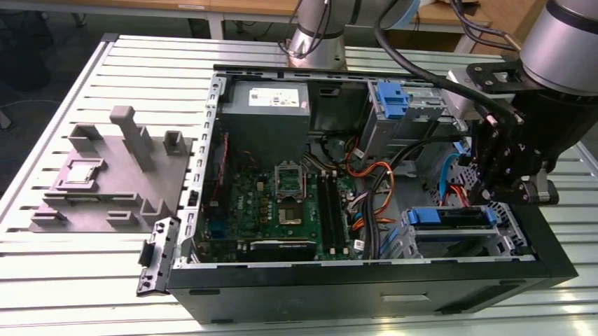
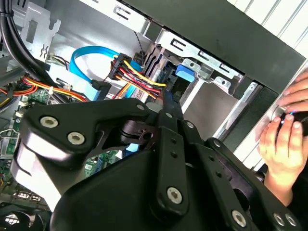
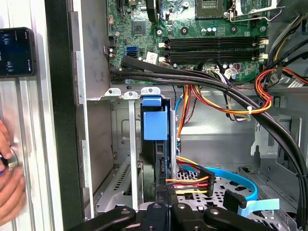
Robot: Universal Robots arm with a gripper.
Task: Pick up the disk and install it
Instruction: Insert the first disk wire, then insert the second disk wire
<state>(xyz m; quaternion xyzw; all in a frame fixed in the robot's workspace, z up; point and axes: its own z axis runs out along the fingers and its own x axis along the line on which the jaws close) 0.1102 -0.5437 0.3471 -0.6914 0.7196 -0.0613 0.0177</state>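
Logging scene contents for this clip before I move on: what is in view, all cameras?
Table: one, white slatted, under everything.
Computer case: one, black, open, on the table.
Motherboard: one, green, inside the case.
Power supply: one, grey, in a case corner.
Latch piece: one, blue, upright near the power supply.
Disk: one, blue-framed, in the drive cage.
Cables: several, red, yellow, black, blue, by the cage.
Fixture: one, grey, exterior view's left.
Hands: two, outside the case wall.
Gripper: one, black, above the drive cage.
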